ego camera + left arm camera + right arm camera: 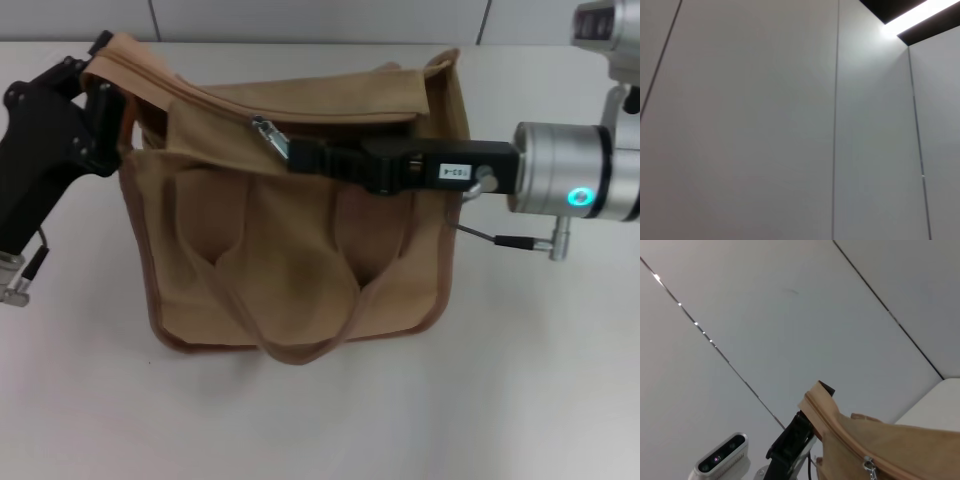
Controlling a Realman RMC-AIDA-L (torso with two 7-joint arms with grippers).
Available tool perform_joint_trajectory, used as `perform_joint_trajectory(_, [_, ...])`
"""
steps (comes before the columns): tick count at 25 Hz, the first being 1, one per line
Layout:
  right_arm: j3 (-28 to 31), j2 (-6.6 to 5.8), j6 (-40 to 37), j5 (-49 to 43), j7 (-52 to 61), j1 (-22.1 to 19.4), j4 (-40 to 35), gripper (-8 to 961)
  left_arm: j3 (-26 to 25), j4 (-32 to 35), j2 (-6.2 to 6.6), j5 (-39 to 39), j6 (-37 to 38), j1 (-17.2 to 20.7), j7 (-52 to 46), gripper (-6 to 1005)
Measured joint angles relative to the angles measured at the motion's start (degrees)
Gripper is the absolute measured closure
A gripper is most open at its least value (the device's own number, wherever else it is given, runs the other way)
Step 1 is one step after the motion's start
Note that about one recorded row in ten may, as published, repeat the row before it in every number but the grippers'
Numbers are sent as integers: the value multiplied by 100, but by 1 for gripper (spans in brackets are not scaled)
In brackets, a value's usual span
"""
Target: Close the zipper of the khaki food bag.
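Note:
The khaki food bag [300, 260] stands on the white table [540, 380], its front pockets and loop handle toward me. The zipper [190, 95] runs from the bag's raised left top corner to the silver pull tab [266, 130] near the middle of the top. My left gripper [105, 75] is shut on that left corner and holds it up. My right gripper [292, 155] reaches in from the right and is shut on the pull tab. The right wrist view shows the bag [890, 450], the zipper [840, 432], the pull tab [869, 466] and my left gripper [792, 437].
A wall runs along the table's far edge [300, 20]. A grey camera unit [722, 459] shows in the right wrist view. The left wrist view shows only wall panels and a ceiling light [905, 20].

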Motion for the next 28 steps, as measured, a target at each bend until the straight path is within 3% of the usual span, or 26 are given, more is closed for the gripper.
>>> perform_joint_trajectory(11, [481, -409, -381, -17, 326, -566, -50, 952, -238, 72, 17, -10, -60, 172, 0, 889])
perform_joint_trajectory(15, [696, -496, -402, -18, 291, -835, -34, 952, -237, 72, 17, -11, -65, 182, 0, 888])
perform_joint_trajectory(21, [1677, -412, -782, -5, -390, -1373, -58, 952, -228, 70, 13, -15, -119, 184, 0, 885])
perform_joint_trajectory(26, [2250, -152, -1102, 11, -1339, -1733, -66, 959, -203, 49, 2, 3, -200, 173, 0, 883])
perform_joint_trajectory(28, [2288, -61, -1123, 3, -1656, -1793, -60, 920, -206, 29, -7, 1, -229, 156, 0, 883])
